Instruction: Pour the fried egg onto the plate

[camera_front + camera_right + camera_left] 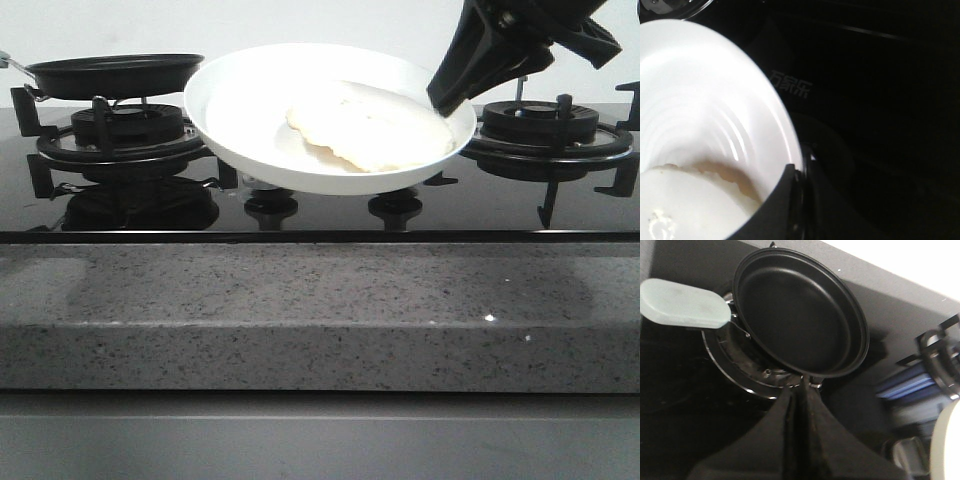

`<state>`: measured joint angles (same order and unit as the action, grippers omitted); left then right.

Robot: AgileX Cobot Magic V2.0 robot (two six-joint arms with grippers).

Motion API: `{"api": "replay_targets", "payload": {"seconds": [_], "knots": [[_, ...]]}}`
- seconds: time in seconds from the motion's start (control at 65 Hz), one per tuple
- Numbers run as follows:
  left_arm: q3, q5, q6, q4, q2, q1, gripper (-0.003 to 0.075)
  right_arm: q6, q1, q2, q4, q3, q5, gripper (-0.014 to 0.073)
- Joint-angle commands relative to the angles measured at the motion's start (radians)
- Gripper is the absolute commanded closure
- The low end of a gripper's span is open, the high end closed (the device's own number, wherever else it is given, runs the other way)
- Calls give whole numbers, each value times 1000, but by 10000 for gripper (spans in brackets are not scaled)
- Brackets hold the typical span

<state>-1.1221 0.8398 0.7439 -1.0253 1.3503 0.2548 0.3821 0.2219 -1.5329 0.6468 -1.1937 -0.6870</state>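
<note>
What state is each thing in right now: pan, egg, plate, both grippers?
frying pan: empty, sitting on the left burner.
fried egg: lying on the plate.
plate: held above the stove, tilted, gripped at its rim.
right gripper: shut on the plate's rim.
left gripper: shut, holding nothing.

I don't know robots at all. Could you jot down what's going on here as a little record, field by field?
setting: black gas hob behind a grey speckled counter
fried egg: lying in the plate, toward the right gripper's side
plate: white, lifted above the hob, tilted
right gripper: fingers clamped on the plate's rim
frying pan: black, empty, resting on the left burner
left gripper: fingers together near the pan's rim, gripping nothing
stage: egg already in plate
</note>
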Motion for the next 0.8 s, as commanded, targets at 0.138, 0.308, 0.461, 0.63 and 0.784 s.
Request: {"api": "replay_targets", "payload": {"seconds": [0.138, 0.308, 0.461, 0.63, 0.784], "knots": [[120, -225, -40, 219, -258, -153, 740, 4, 0, 42, 46, -30, 39, 650], [210, -314, -208, 487, -420, -256, 740, 4, 0, 42, 46, -30, 39, 650], [293, -314, -408, 737, -565, -302, 740, 4, 0, 42, 46, -30, 39, 650], [408, -319, -446, 804, -746, -307, 740, 4, 0, 42, 46, -30, 39, 650], [508, -367, -443, 837, -922, -307, 740, 4, 0, 42, 46, -30, 39, 650]]}}
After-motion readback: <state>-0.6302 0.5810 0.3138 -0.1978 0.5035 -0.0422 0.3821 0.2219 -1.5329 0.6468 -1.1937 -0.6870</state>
